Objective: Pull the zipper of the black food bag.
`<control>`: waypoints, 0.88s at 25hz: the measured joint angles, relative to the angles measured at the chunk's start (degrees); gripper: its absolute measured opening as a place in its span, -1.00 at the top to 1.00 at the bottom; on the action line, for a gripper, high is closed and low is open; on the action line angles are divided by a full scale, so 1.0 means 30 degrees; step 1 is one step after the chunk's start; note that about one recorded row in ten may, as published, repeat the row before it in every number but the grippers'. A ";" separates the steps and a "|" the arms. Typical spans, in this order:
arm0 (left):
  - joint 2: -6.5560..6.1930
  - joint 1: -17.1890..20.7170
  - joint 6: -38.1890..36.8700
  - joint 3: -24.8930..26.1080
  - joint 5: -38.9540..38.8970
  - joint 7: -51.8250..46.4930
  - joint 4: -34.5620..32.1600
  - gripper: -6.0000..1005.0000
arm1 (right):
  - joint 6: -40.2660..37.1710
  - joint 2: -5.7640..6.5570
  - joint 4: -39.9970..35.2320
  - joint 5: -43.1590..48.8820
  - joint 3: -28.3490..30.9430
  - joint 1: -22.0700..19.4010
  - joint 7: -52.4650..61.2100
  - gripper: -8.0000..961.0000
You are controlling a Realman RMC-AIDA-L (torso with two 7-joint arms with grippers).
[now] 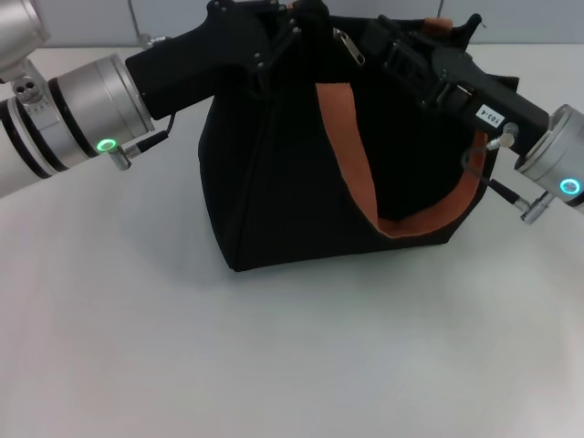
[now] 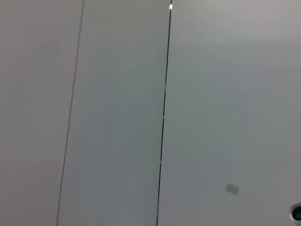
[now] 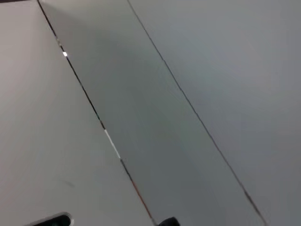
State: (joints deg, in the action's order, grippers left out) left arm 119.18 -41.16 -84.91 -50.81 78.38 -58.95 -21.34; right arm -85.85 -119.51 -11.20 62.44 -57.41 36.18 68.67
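Observation:
The black food bag point(image 1: 292, 173) stands in the middle of the white table in the head view, with an orange-brown strap point(image 1: 351, 173) hanging down its front. The silver zipper pull point(image 1: 349, 46) hangs at the bag's upper edge. My left gripper point(image 1: 285, 27) reaches in from the left and sits at the bag's top left edge, just left of the pull. My right gripper point(image 1: 388, 41) reaches in from the right and sits at the bag's top edge, just right of the pull. Both wrist views show only grey wall panels.
The white table point(image 1: 274, 365) spreads in front of the bag and to both sides. A second orange-brown strap end point(image 1: 439, 25) shows behind the right gripper. Grey wall panels point(image 2: 117, 117) stand behind the table.

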 joint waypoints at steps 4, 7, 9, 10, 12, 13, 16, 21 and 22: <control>0.0001 -0.0067 0.0044 0.0000 0.0002 0.0071 0.0001 0.89 | -0.0121 0.0001 -0.0579 0.0017 -0.0771 -0.0204 0.0826 0.42; 0.0000 -0.0081 0.0064 0.0001 0.0009 0.0078 -0.0002 0.89 | -0.0169 0.0014 -0.0654 0.0019 -0.0971 -0.0261 0.1145 0.42; 0.0000 -0.0081 0.0065 0.0001 0.0009 0.0080 -0.0005 0.89 | -0.0297 0.0038 -0.0662 0.0026 -0.1050 -0.0378 0.1381 0.42; 0.0001 -0.0082 0.0065 0.0002 0.0009 0.0080 -0.0007 0.89 | -0.0297 0.0038 -0.0662 0.0026 -0.1050 -0.0378 0.1381 0.42; 0.0000 -0.0081 0.0065 0.0002 0.0009 0.0080 -0.0010 0.88 | -0.0345 0.0039 -0.0662 0.0031 -0.1050 -0.0424 0.1446 0.42; 0.0000 -0.0081 0.0065 0.0002 0.0009 0.0080 -0.0010 0.88 | -0.0350 0.0045 -0.0662 0.0033 -0.1050 -0.0431 0.1496 0.42; 0.0001 -0.0081 0.0065 0.0001 0.0009 0.0081 -0.0017 0.88 | -0.0255 0.0065 -0.0663 0.0038 -0.1048 -0.0430 0.1730 0.42; 0.0001 -0.0080 0.0029 0.0001 -0.0002 0.0081 0.0013 0.88 | -0.0370 0.0088 -0.0748 0.0046 -0.1472 -0.0385 0.2533 0.42; 0.0000 -0.0081 0.0031 0.0002 -0.0004 0.0080 0.0017 0.88 | -0.0367 0.0089 -0.0865 0.0046 -0.1630 -0.0383 0.2650 0.42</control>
State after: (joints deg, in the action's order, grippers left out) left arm 119.18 -41.40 -84.82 -50.80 78.36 -58.71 -21.29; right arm -86.95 -119.25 -13.80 62.58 -62.30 35.03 76.61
